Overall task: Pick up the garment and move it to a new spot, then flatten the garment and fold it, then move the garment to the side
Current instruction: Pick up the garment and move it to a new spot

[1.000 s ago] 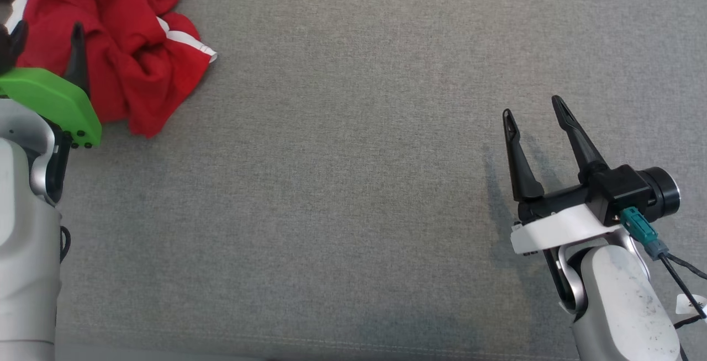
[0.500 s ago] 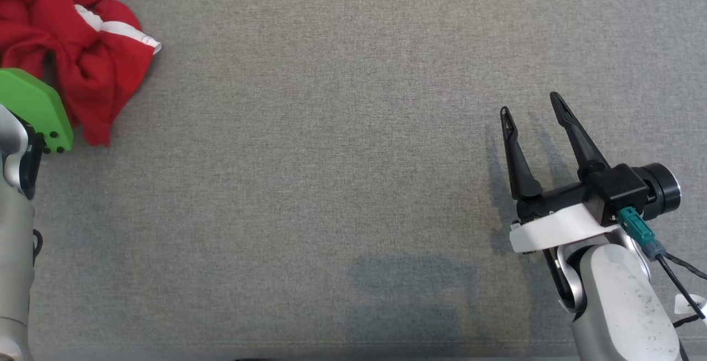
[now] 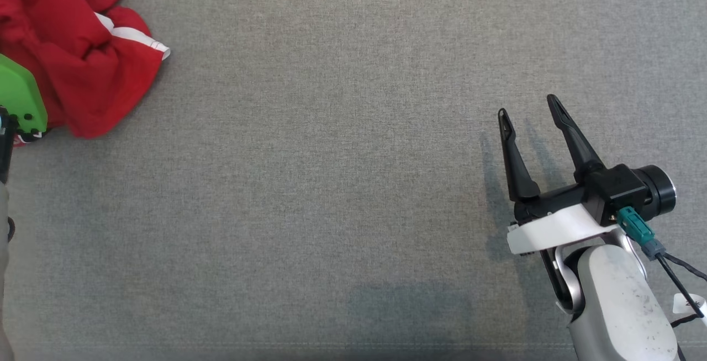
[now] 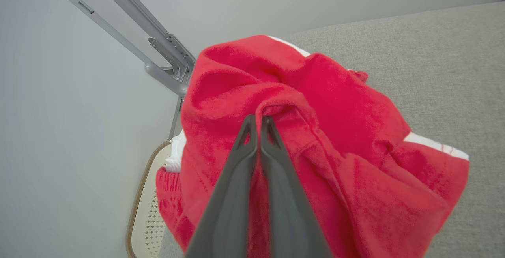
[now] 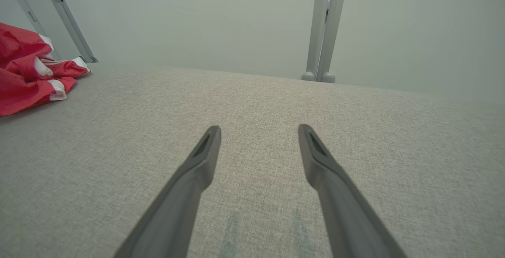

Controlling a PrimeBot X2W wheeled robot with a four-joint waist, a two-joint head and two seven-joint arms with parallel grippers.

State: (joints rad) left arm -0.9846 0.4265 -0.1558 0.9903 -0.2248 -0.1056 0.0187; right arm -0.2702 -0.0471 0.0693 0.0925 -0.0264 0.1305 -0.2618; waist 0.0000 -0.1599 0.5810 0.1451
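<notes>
Red garment [image 3: 77, 74]: bunched at far-left corner of grey surface [image 3: 331, 184].
Left gripper [image 4: 259, 120]: clamped on a garment fold.
Right gripper [image 3: 527, 105]: fingers spread wide, well apart from garment.

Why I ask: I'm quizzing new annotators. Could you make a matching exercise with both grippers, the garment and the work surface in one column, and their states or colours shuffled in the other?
Things
1. left gripper
2. right gripper
3. garment
4. work surface

States or colours
A. plain grey fabric
B. open, holding nothing
C. red with white stripes, crumpled
D. shut on a fold of red cloth

Pairs: 1-D, 2-B, 3-C, 4-A
</notes>
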